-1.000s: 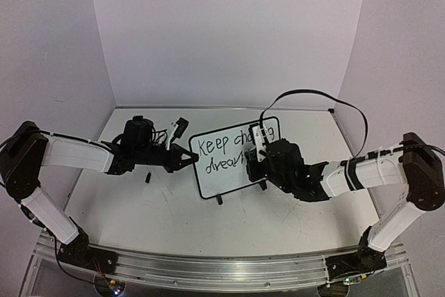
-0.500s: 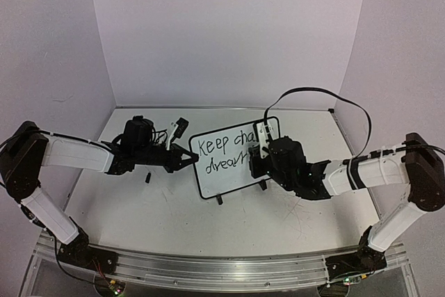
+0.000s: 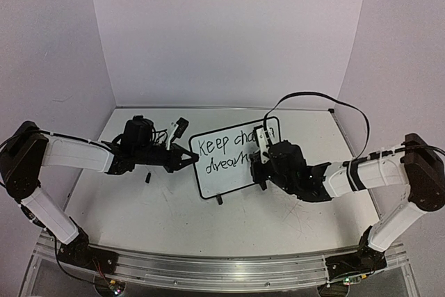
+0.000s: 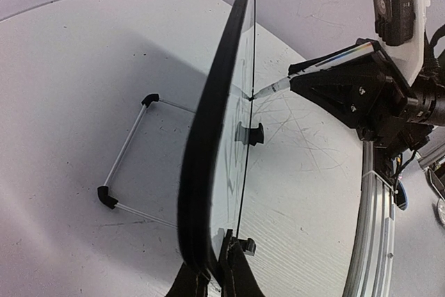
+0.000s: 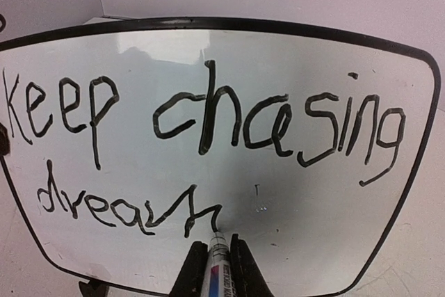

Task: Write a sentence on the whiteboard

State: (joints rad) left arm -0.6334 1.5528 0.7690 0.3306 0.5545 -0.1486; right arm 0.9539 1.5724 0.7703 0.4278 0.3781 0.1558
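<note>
Overhead, the right tool [image 3: 259, 165] hides part of the sentence [image 3: 214, 146]

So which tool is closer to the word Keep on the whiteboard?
Left. The left tool clamps the whiteboard edge right beside Keep; the right tool holds its marker at the unfinished dreams, farther along.

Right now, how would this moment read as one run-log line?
left gripper: shut on black-framed rectangular white whiteboard edge | right gripper: shut on slim marker pen, tip touching board | black handwritten sentence: second line reaches "dream"
</note>
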